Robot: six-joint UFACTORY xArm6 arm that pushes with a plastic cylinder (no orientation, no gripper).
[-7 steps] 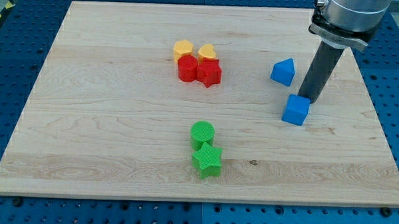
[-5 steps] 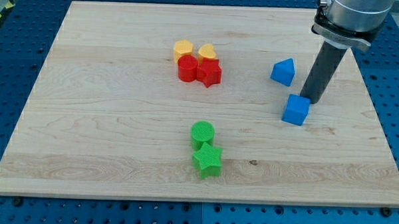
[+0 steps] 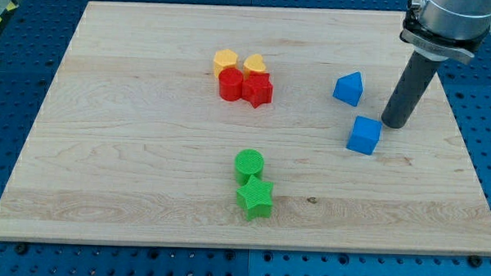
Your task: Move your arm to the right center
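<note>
My tip [image 3: 394, 124] rests on the wooden board [image 3: 130, 150] at the view's right, about mid-height. It stands just right of and slightly above a blue cube [image 3: 364, 135], with a small gap between them. A blue triangular block [image 3: 349, 88] lies up and to the left of the tip.
Two yellow blocks [image 3: 225, 60] [image 3: 255, 64] sit above a red cylinder [image 3: 230, 85] and a red star-like block [image 3: 257, 90], all clustered at upper centre. A green cylinder [image 3: 249, 164] and a green star block [image 3: 255, 197] sit at lower centre. The board's right edge is close to the tip.
My tip has slid a little to the right, away from the blue cube it stood against. No block has moved.
</note>
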